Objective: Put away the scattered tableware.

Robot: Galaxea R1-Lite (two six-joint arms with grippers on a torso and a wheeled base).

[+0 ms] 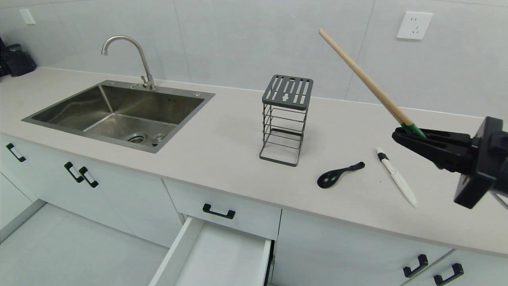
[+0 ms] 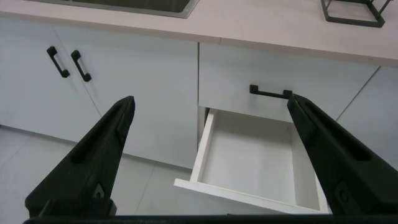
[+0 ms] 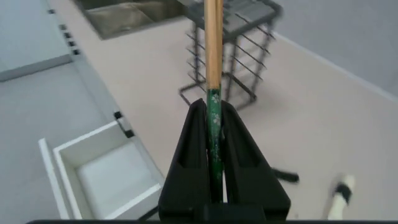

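Observation:
My right gripper hangs above the counter's right side, shut on the green end of a long wooden utensil whose handle slants up toward the wall. In the right wrist view the wooden utensil runs straight out from between my right gripper's closed fingers. A black spoon and a white knife lie on the counter below it. The dark wire rack stands mid-counter. My left gripper is open, hovering in front of the open white drawer.
A steel sink with a tap fills the counter's left part. The open drawer juts out below the counter edge, between cabinet doors with black handles. A wall socket sits at the upper right.

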